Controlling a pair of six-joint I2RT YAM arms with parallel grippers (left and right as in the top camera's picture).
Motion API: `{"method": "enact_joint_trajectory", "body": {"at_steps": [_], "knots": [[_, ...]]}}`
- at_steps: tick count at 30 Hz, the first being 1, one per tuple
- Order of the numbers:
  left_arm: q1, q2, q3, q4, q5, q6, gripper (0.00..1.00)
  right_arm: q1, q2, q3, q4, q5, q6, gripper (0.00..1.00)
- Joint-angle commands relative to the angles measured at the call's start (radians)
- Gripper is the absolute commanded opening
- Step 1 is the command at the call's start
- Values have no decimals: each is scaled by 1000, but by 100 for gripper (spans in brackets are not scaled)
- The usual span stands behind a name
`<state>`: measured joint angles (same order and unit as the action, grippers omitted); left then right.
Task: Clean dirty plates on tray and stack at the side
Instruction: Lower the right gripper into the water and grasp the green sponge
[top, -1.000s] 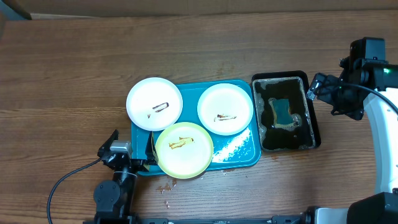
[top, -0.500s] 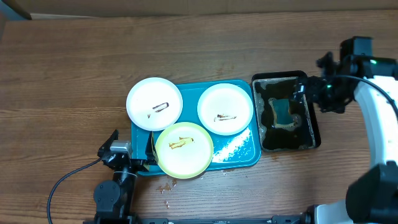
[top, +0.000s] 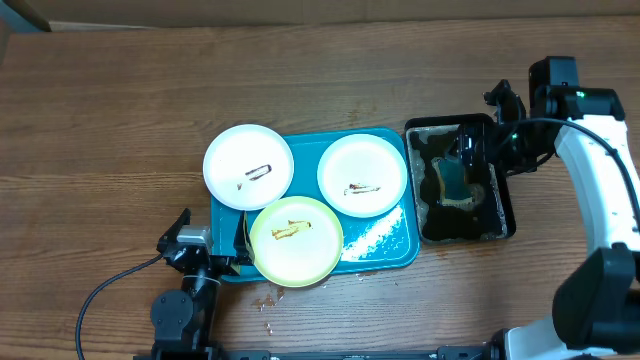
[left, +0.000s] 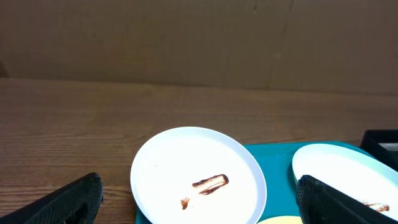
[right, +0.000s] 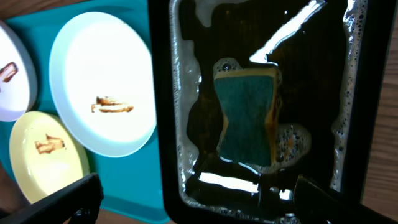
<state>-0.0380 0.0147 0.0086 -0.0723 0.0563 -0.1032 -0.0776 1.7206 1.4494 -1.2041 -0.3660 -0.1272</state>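
Three plates with brown smears lie on the teal tray (top: 390, 252): a white one (top: 248, 166) overhanging its back left corner, a white one (top: 362, 175) at the back right, and a yellow-green one (top: 296, 240) at the front. My left gripper (top: 205, 248) is open and empty by the tray's front left corner; in the left wrist view (left: 199, 208) its fingers frame the left white plate (left: 198, 168). My right gripper (top: 478, 150) is open and empty above the black tray (top: 506, 215). The right wrist view (right: 199, 202) shows the sponge (right: 247, 115) below it.
The black tray (right: 163, 124) holds dark foamy water and a teal sponge (top: 452, 178), right of the teal tray. Light glares off the teal tray's front right. Brown crumbs (top: 265, 300) lie on the wooden table in front of the tray.
My right gripper has moved left from beyond the black tray's right edge to over the tray and sponge. The left arm and the plates have not moved.
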Motion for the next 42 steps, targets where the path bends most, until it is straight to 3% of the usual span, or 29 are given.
{"method": "enact_joint_trajectory", "body": {"at_steps": [1, 3, 5, 7, 8, 10, 12, 13, 20, 25, 36, 42], "knots": [[-2, -11, -4, -1, 3, 14, 100, -1, 74, 24, 16, 0, 8, 100], [-2, -11, -4, -1, 3, 14, 100, -1, 119, 24, 18, -29, 8, 100], [-2, -11, -4, -1, 3, 14, 100, -1, 133, 24, 17, -31, 9, 83], [-2, -11, -4, -1, 3, 14, 100, -1, 136, 24, 20, -28, 24, 59], [-2, -11, -4, -1, 3, 14, 100, -1, 136, 24, 21, -29, 34, 58], [-2, -11, -4, -1, 3, 14, 100, -2, 136, 24, 21, -28, 43, 69], [-2, -11, -4, -1, 3, 14, 100, -2, 137, 23, 22, -28, 46, 96], [-2, -11, -4, -1, 3, 14, 100, -2, 137, 23, 23, -28, 46, 99], [-2, -11, -4, -1, 3, 14, 100, -2, 139, -17, 76, -26, 42, 100], [-2, -11, -4, -1, 3, 14, 100, -2, 139, -42, 111, 189, 207, 100], [-2, -11, -4, -1, 3, 14, 100, 6, 164, -44, 77, 274, 227, 100], [-2, -11, -4, -1, 3, 14, 100, 108, 246, -45, 103, 289, 199, 97]]}}
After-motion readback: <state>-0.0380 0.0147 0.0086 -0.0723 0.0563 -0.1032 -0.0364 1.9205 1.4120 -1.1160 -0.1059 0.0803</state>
